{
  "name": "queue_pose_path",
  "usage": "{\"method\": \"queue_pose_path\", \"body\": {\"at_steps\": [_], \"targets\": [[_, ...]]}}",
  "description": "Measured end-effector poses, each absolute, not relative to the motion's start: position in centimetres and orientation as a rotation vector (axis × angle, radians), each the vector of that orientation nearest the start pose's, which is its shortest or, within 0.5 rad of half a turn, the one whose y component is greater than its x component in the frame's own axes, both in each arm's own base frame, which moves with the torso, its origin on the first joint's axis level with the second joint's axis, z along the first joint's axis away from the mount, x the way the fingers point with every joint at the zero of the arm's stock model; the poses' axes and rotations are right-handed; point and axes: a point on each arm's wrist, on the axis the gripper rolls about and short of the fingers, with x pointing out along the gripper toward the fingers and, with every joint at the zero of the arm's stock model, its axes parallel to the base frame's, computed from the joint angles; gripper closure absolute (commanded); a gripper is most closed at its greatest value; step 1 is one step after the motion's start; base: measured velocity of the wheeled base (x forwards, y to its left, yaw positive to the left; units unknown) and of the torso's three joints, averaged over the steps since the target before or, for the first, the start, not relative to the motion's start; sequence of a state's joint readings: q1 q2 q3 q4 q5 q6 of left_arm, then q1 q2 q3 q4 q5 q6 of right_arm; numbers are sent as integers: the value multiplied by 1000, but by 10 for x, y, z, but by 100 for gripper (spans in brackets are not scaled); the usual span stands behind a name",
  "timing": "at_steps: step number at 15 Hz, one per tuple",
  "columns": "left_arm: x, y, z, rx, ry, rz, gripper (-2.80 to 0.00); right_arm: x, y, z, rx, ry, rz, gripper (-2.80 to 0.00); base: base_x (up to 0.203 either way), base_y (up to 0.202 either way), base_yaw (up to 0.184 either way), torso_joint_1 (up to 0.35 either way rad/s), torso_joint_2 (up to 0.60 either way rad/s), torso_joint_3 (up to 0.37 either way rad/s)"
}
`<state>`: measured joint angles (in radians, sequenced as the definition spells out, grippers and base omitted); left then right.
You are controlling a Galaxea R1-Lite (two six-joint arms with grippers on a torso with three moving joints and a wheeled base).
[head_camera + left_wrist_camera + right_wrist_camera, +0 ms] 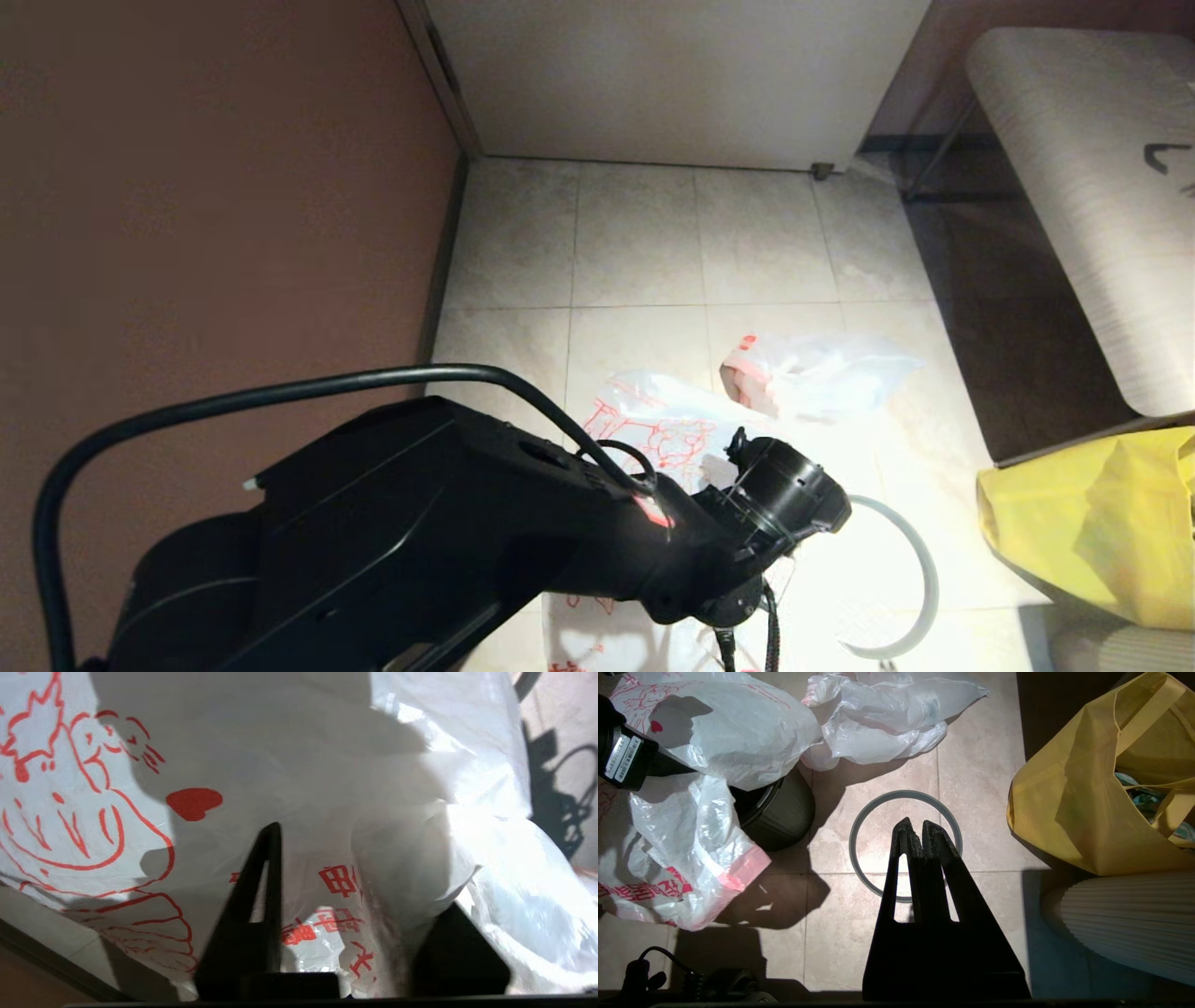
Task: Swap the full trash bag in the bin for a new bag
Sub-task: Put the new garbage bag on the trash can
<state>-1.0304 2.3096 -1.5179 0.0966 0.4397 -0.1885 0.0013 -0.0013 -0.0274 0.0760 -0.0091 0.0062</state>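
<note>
New bag (299, 765) lies between left gripper (355, 896) spread fingers (261, 882).

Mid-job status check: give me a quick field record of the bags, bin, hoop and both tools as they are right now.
bin: on the floor tiles, mostly covered by the new bag
new bag: red cartoon print, draped over the bin
full trash bag: out of the bin, lying on the tiles beyond it
hoop: off the bin, flat on the floor beside it
left tool: open, fingers astride the new bag's plastic
right tool: shut, above the hoop
yellow bag: on the floor, apart from the hoop
</note>
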Motion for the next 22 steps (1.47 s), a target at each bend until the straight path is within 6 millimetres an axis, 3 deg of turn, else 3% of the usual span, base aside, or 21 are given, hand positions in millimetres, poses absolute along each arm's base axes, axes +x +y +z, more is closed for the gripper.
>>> {"method": "queue_pose_path", "body": {"at_steps": [4, 8, 10, 16, 22], "targets": [[221, -370, 87, 392, 746, -605, -280, -25, 0, 75, 6, 48, -8, 0, 0, 0, 0, 0, 0, 0], [212, -347, 138, 257, 742, -787, -280, -25, 0, 75, 6, 48, -8, 0, 0, 0, 0, 0, 0, 0], [215, -341, 153, 211, 735, -839, -280, -25, 0, 75, 6, 48, -8, 0, 0, 0, 0, 0, 0, 0], [228, -358, 123, 240, 771, -800, -280, -25, 0, 75, 6, 48, -8, 0, 0, 0, 0, 0, 0, 0], [241, -406, 118, 221, 736, -825, -280, -25, 0, 75, 5, 48, -8, 0, 0, 0, 0, 0, 0, 0]]}}
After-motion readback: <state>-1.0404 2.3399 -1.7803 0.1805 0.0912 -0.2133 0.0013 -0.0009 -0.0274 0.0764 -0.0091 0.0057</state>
